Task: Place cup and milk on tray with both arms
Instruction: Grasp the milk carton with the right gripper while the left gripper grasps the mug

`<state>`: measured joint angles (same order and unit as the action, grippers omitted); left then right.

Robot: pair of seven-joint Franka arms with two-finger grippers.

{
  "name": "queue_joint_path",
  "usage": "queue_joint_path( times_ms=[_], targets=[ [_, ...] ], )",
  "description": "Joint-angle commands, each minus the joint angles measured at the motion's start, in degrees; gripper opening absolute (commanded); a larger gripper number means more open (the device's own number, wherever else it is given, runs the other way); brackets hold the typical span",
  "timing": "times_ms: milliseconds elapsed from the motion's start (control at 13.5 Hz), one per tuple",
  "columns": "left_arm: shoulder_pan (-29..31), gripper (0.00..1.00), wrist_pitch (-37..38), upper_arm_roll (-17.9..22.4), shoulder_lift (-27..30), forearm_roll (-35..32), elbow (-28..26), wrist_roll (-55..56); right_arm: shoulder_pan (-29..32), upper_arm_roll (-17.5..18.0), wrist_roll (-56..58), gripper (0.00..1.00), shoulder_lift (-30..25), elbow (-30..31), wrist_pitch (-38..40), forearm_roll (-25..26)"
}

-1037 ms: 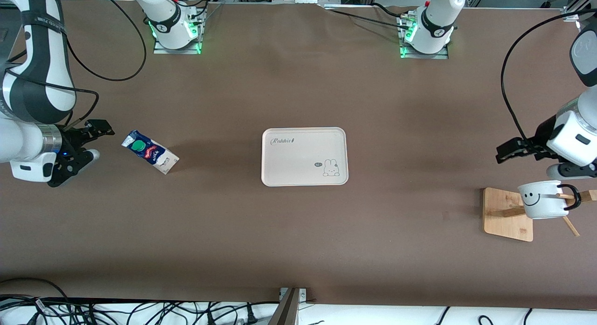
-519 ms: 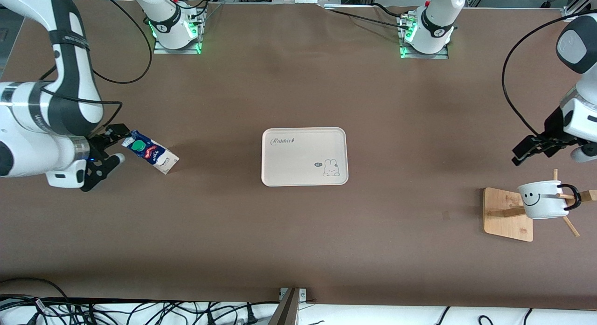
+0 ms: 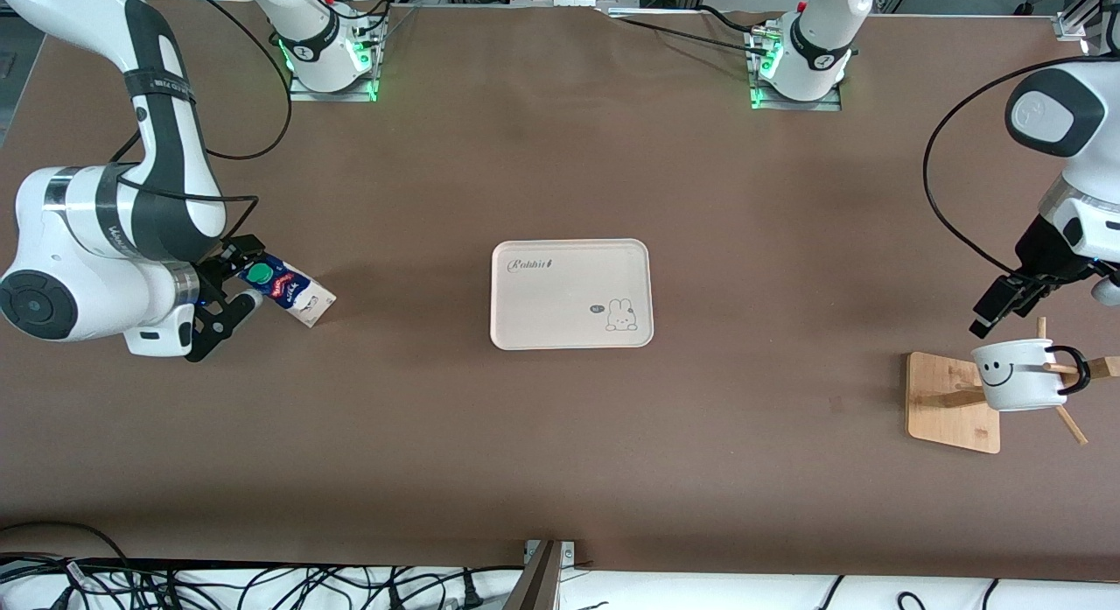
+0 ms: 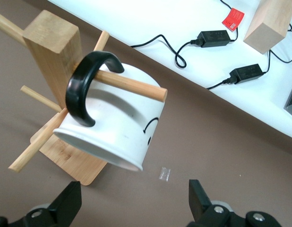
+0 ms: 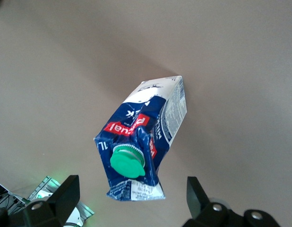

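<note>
Now right gripper (image 3: 234,290) jaws wide above glossy gable-top milk (image 3: 284,288); left gripper (image 3: 1006,305) jaws wide above white cup (image 3: 1015,375).

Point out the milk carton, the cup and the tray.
milk carton (image 5: 145,137), right wrist view, on the blue side panel above the green cap.
cup (image 3: 1015,384), front view, on the white side by the smiley.
tray (image 3: 560,295), front view, on its bare middle.

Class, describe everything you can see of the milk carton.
The milk is a small gable-top carton, dark blue and white, seemingly of coated card, with red lettering and a round green cap. It lies on its side on the brown table toward the right arm's end, cap up. The open right gripper is above it, not touching it.
</note>
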<state>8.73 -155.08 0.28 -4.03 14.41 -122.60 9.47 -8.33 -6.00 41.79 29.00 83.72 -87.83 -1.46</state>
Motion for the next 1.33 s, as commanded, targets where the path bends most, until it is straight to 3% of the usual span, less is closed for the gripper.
queue_joint_path(
  times_ms=[0,296,593,741,889,1037,1111,1259],
  targets=[
    [-0.1,1.0,-0.7,-0.1,-4.1,5.7,4.3,-2.3,-0.9,-0.1,2.6,1.0,0.9,0.0,-1.8,1.1],
    [0.0,1.0,-0.8,-0.1,-6.9,8.4,7.9,-2.5,-0.9,-0.1,3.3,1.0,1.5,0.1,-2.1,1.7],
    [0.1,1.0,-0.7,-0.1,-7.4,9.1,8.2,-2.4,-0.7,-0.1,3.6,1.0,1.8,0.3,-1.3,1.7],
    [0.2,0.81,-0.6,-0.1,-7.3,9.8,7.9,-4.3,-0.8,-0.1,4.9,1.0,1.8,0.4,-0.2,1.7],
    [1.5,0.7,-0.4,-0.1,-7.2,9.8,7.5,-8.1,-0.8,-0.1,5.9,1.0,1.7,0.4,1.0,1.7],
    [1.7,0.46,-0.1,-0.1,-7.2,9.8,7.5,-9.1,-0.7,-0.1,8.0,1.0,1.4,0.4,2.6,1.7],
    [1.7,0.39,-0.1,0.0,-7.2,9.8,7.5,-9.1,-0.7,-0.1,8.6,1.0,1.2,0.4,3.7,1.7],
    [1.7,0.39,-0.1,0.0,-7.2,9.8,7.5,-9.1,-0.7,-0.2,9.0,1.0,1.1,0.4,4.9,1.7]
  ],
)
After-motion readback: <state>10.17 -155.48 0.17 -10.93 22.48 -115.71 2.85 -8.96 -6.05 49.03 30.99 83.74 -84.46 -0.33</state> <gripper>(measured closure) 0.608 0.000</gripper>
